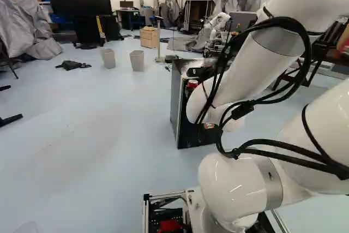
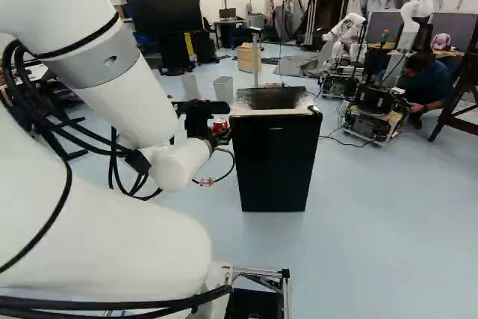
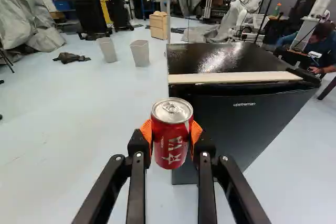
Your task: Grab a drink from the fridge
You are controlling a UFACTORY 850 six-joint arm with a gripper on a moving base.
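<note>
Closest of all, filling the left of the right base view, is the white arm (image 2: 104, 237), with black cables (image 2: 45, 110) strapped along it. Far past it, at the back of the room, stands a large dark screen (image 2: 163, 7), and in front of that, on the floor, two grey bins (image 2: 190, 86) (image 2: 224, 89) side by side.

Next comes the pincer (image 2: 217, 129), closed on a red drink can (image 3: 171, 136). In the wrist view the can sits upright between the two fingers, an orange pad (image 3: 146, 131) pressed to either side of it, its silver top facing up and its tab showing. It is held clear of the floor, near the upper part of the black fridge (image 2: 273, 156).

A light wooden cabinet (image 2: 246, 58) stands behind, between the bins and the fridge's far side. The fridge follows, with a pale strip (image 3: 233, 77) along the front of its glossy top. Well beyond it, to the right, is another robot (image 2: 348, 33), white-armed too.
</note>
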